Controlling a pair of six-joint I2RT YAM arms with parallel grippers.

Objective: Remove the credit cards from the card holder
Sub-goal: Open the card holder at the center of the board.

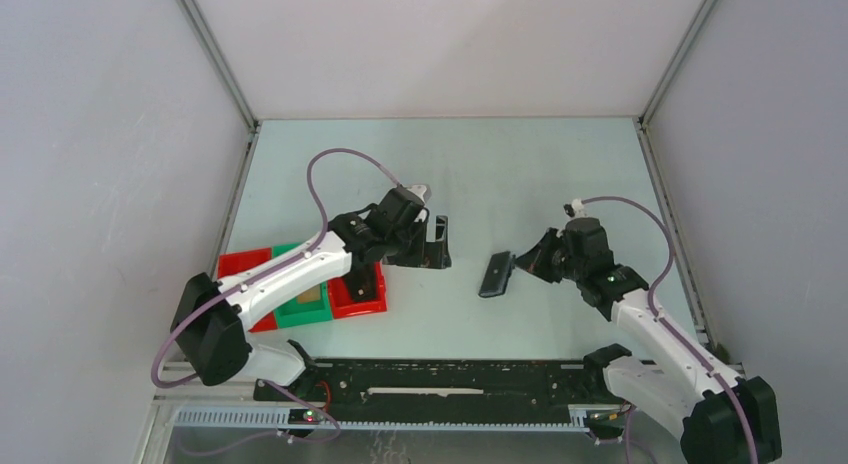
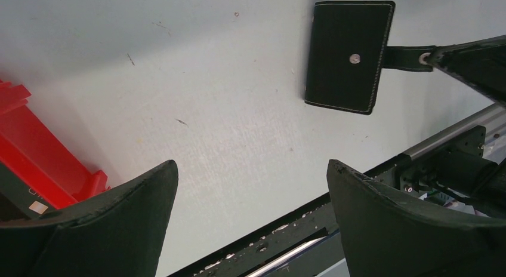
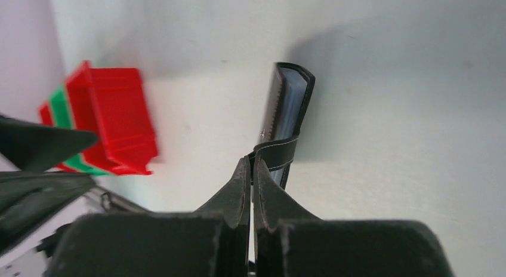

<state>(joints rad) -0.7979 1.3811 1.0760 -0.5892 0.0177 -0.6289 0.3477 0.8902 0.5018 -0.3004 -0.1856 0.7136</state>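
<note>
The black card holder [image 1: 496, 274] is mid-table, folded shut, with white stitching and a snap stud [image 2: 354, 58]. My right gripper [image 1: 530, 261] is shut on its strap [image 3: 277, 151] and holds it edge-on to the right wrist view [image 3: 290, 110]. Pale grey card edges [image 3: 293, 101] show between its panels. I cannot tell whether it touches the table. My left gripper [image 1: 437, 242] is open and empty [image 2: 250, 169], to the left of the holder and apart from it. A tan card [image 1: 308, 296] lies in the green tray.
Red and green trays [image 1: 345, 302] stand at the left, under the left arm, and also show in the left wrist view [image 2: 42, 163] and the right wrist view [image 3: 110, 119]. A black rail [image 1: 450, 379] runs along the near edge. White walls enclose the table.
</note>
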